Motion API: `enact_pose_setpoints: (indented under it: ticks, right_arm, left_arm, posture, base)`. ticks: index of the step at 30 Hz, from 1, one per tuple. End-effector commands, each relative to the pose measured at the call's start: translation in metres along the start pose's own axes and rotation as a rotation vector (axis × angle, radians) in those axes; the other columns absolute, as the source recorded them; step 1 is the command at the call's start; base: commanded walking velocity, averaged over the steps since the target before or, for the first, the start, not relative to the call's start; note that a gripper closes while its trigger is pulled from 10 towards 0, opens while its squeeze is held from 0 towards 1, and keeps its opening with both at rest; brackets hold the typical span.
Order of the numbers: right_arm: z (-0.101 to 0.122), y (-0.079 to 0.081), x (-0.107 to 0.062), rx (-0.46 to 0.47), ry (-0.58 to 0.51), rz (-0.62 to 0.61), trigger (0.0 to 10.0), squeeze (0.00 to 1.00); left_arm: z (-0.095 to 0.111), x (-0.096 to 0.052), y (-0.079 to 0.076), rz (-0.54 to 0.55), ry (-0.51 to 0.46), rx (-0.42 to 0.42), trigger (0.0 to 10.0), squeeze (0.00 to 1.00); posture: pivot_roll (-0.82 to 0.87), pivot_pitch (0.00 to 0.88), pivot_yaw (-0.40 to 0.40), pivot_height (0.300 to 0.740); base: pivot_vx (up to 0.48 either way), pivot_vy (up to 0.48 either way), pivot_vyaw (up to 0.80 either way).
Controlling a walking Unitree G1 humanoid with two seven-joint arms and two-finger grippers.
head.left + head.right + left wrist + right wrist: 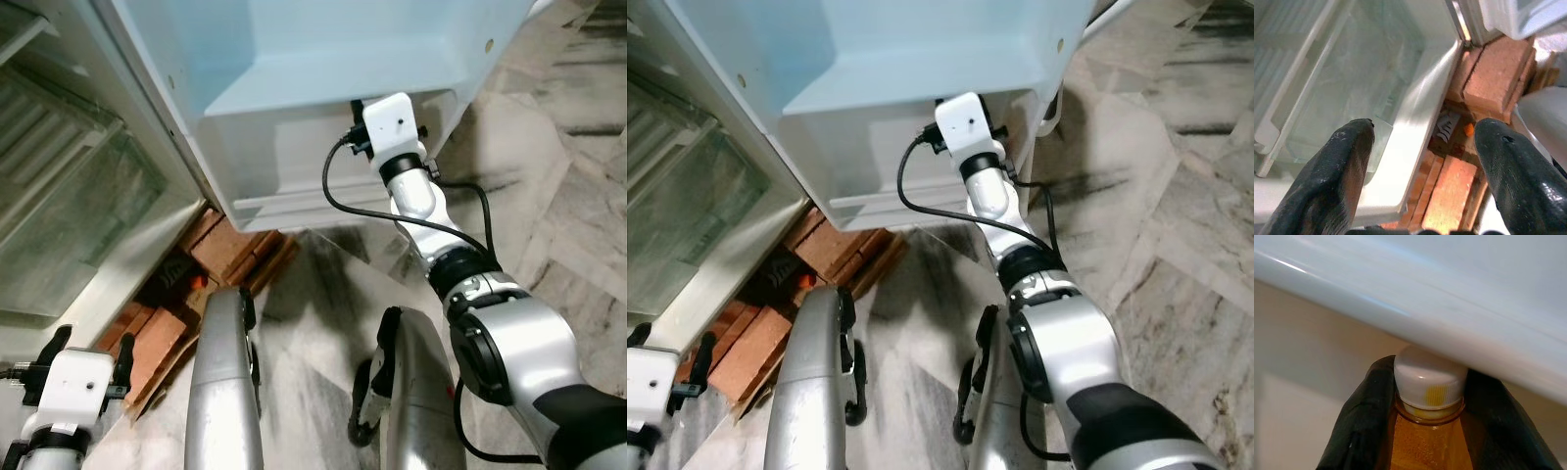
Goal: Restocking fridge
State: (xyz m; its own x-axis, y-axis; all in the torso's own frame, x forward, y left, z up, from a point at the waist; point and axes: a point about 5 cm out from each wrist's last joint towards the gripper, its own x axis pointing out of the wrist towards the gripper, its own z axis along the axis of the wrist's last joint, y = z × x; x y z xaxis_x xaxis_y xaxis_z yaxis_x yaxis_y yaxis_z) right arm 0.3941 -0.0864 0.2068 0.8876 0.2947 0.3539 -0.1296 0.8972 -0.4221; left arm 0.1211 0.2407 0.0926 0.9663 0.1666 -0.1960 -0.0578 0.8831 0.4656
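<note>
One bottle (pixel 1427 431) in view: amber liquid, one white ribbed cap, pinched at the neck between the two black fingers (pixel 1359 431) of the right claw (pixel 1430 396). Long axis running along those fingers, cap end leading, pointed at and almost touching the pale rim of the door bin (pixel 323 166). Tilt against the floor impossible to judge from the wrist view.

Seen from the head: one open fridge door (pixel 323 59), pale blue-white, with that single deep bin at its foot; right arm (pixel 431 225) stretched up to the bin's right front corner, wrist block just against the wall (fingers and bottle hidden behind it).

To the left of the door, the fridge cabinet (pixel 69 196) with two clear drawers stacked, the lower one (pixel 1352 88) ridged and see-through. Under the cabinet edge, several red-brown bricks (pixel 220 250), roughly half a dozen, lying flat in a loose stack, plus a dark scrap and one small orange bit (pixel 1468 129) among them.

Left claw (pixel 1422 142) low beside the bricks, released, its two fingers spread wide apart, gripping nothing, aimed at the lower drawer and the cabinet's bottom lip.

Marble floor (pixel 558 166) below and right of the door, grey-veined. Two silver legs at the bottom.
</note>
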Motion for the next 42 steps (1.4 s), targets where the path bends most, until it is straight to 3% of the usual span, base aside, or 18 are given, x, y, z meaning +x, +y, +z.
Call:
enact_pose_setpoints:
  ticks: [1,4,6,10,13,16,23,24,25,28,33,37,42]
  right_arm:
    - [0.018,0.003,0.009,-0.009,-0.078,0.043,10.0,0.0]
    - [-0.002,-0.001,0.005,0.05,0.065,0.033,10.0,0.0]
    - [-0.005,-0.001,0.004,0.051,0.085,0.031,10.0,0.0]
    - [-0.025,-0.008,-0.003,0.102,0.242,-0.017,10.0,0.0]
    - [-0.032,-0.011,-0.005,0.094,0.308,-0.036,10.0,0.0]
    - [-0.048,-0.021,-0.013,0.153,0.459,-0.096,10.0,0.0]
    - [-0.06,-0.034,-0.021,0.241,0.537,-0.168,10.0,0.0]
    - [-0.061,-0.036,-0.022,0.262,0.537,-0.186,10.0,0.03]
    - [-0.061,-0.039,-0.022,0.281,0.535,-0.21,10.0,1.0]
    - [-0.064,-0.047,-0.025,0.332,0.54,-0.262,10.0,1.0]
    - [-0.058,-0.055,-0.021,0.321,0.499,-0.273,10.0,1.0]
    - [-0.032,-0.059,-0.002,0.308,0.334,-0.225,10.0,1.0]
    - [-0.015,-0.053,0.007,0.27,0.22,-0.128,10.0,1.0]
  left_arm:
    - [-0.003,-0.01,0.002,0.01,0.035,0.007,10.0,0.0]
    - [-0.009,-0.024,0.003,0.014,0.08,0.01,10.0,0.0]
    - [-0.01,-0.027,0.003,0.014,0.088,0.01,10.0,0.0]
    - [-0.009,-0.034,-0.001,-0.003,0.099,0.005,10.0,0.0]
    - [-0.007,-0.034,-0.001,-0.006,0.099,0.004,10.0,0.0]
    - [-0.009,-0.033,0.001,-0.006,0.104,0.005,10.0,0.0]
    - [-0.01,-0.027,-0.001,-0.009,0.101,0.006,10.0,0.0]
    - [-0.01,-0.026,-0.002,-0.009,0.1,0.006,10.0,0.0]
    - [-0.01,-0.024,-0.002,-0.011,0.097,0.007,10.0,0.0]
    - [-0.009,-0.018,-0.003,-0.018,0.084,0.011,10.0,0.0]
    - [-0.011,-0.007,-0.001,-0.019,0.076,0.015,10.0,0.0]
    - [-0.015,0.001,-0.003,-0.03,0.067,0.026,10.0,0.0]
    - [-0.018,0.018,-0.005,-0.03,0.047,0.012,10.0,0.0]
  posture:
    - [0.46,0.399,-0.008,0.572]
    - [0.46,0.423,-0.008,0.572]
    - [0.46,0.427,-0.008,0.572]
    - [0.46,0.447,-0.005,0.572]
    - [0.47,0.45,-0.005,0.572]
    - [0.46,0.448,-0.007,0.572]
    - [0.45,0.431,-0.007,0.572]
    - [0.45,0.427,-0.007,0.572]
    - [0.45,0.42,-0.006,0.572]
    - [0.45,0.404,-0.003,0.572]
    - [0.44,0.379,-0.002,0.572]
    - [0.41,0.33,-0.008,0.572]
    - [0.37,0.282,-0.019,0.572]
  base:
    - [0.0,0.0,0.0]
    - [0.0,0.0,0.0]
    - [0.0,0.0,0.0]
    - [0.0,0.0,0.0]
    - [0.0,0.0,0.0]
    - [0.0,0.0,0.0]
    - [0.0,0.0,0.0]
    - [0.0,0.0,0.0]
    - [0.0,0.0,0.0]
    - [0.0,0.0,0.0]
    - [0.0,0.0,0.0]
    - [0.0,0.0,0.0]
    - [0.0,0.0,0.0]
